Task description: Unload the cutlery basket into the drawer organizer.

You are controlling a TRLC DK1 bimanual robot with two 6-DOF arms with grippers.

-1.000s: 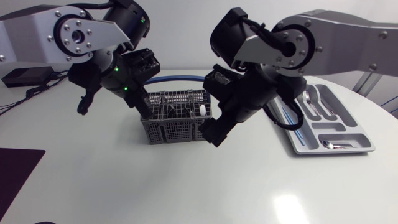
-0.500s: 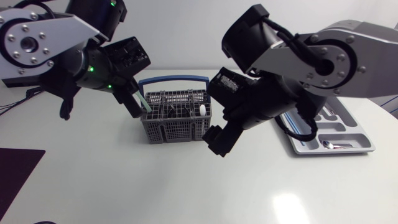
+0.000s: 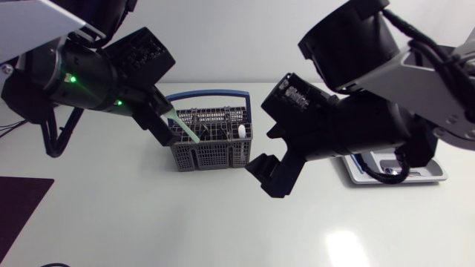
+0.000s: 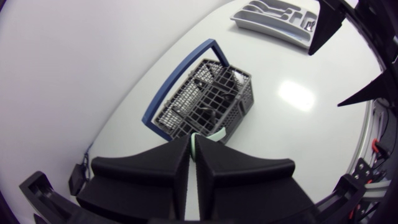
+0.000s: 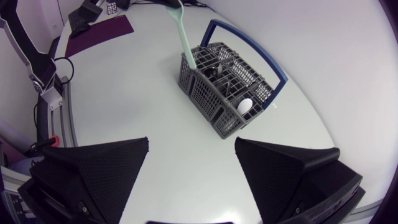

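The grey wire cutlery basket [image 3: 211, 144] with a blue handle stands mid-table, dark cutlery and a white piece [image 3: 242, 132] inside. My left gripper [image 3: 165, 124] hangs above its left end, shut on a pale green utensil [image 3: 185, 129] that slants down to the basket's corner. In the left wrist view the green handle [image 4: 208, 135] shows between the closed fingers [image 4: 155, 168], with the basket [image 4: 205, 99] below. My right gripper [image 3: 271, 176] hovers open just right of the basket, nothing in it; the right wrist view looks down on the basket [image 5: 230, 87] and the green utensil [image 5: 185, 37].
The grey drawer organizer [image 3: 430, 176] lies at the right, mostly hidden behind my right arm; the left wrist view shows the organizer [image 4: 273, 18] beyond the basket. A dark purple mat [image 3: 18, 208] covers the near left corner. Bare white table lies in front of the basket.
My left gripper has risen from the basket, drawing the green utensil up. My right arm has lifted and swung slightly right, staying open.
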